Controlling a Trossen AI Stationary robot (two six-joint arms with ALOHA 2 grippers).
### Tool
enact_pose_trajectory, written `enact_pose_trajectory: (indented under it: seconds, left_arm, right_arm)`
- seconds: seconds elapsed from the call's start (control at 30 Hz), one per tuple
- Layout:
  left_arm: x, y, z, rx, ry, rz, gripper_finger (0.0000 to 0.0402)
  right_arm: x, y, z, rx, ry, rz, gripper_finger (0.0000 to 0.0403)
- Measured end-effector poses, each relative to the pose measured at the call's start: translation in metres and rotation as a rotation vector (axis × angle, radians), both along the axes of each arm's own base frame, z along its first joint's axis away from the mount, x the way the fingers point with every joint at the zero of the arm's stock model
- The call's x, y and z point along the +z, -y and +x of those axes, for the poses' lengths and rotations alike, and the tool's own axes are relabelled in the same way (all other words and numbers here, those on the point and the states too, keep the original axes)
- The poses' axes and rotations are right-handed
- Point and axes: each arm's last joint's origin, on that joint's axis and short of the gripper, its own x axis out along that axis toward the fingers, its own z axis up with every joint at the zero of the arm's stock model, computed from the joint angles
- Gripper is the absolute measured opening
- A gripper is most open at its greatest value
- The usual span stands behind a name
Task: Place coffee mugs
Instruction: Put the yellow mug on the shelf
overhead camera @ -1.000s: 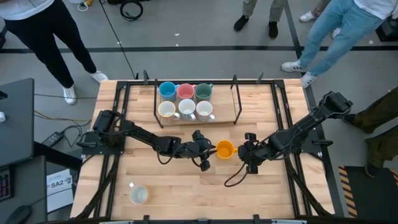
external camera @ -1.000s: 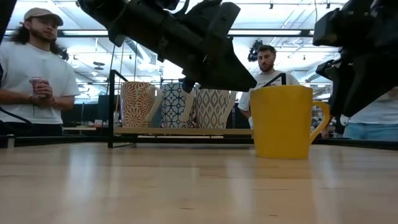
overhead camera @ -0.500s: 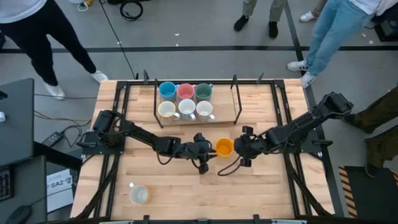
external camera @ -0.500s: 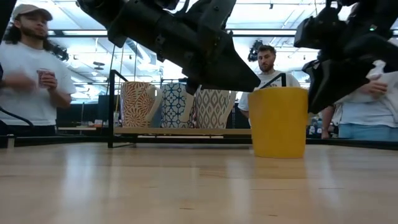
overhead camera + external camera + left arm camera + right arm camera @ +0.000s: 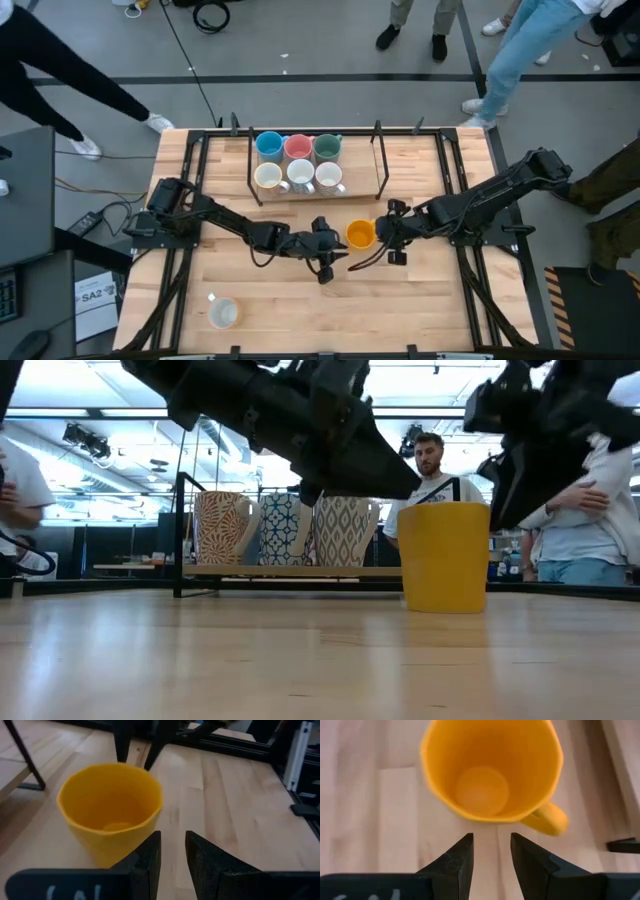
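Orange mug upright btwn left end effector & right end effector; both narrowly parted, holding nothing.

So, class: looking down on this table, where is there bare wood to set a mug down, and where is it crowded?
Free: the rack's empty right end, beside the six racked mugs; the front right corner of the table. Crowded: mid-table, where the left gripper and right gripper flank the orange mug.
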Motion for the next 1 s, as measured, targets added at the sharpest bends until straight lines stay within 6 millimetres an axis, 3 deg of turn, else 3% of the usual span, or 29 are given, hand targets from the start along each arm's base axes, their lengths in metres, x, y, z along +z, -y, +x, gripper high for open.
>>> enact_pose_trajectory:
  seconds: [0.4,0.57,0.77,1.0]
  left_arm:
    - [0.034,0.011,-0.015,-0.063,0.033,0.052,0.0096]
    - [0.034,0.01,-0.018,-0.064,-0.006,0.064,0.0096]
    - [0.03,0.01,-0.021,-0.066,-0.06,0.074,0.0096]
    - [0.029,0.01,-0.025,-0.068,-0.105,0.08,0.0096]
  right_arm:
    - [0.07,-0.004,0.006,0.069,0.124,0.074,0.0135]
    - [0.095,-0.008,0.015,0.127,0.201,0.071,0.0135]
    - [0.102,-0.014,0.026,0.146,0.256,0.087,0.0135]
    - [0.084,-0.025,0.041,0.17,0.212,0.09,0.0135]
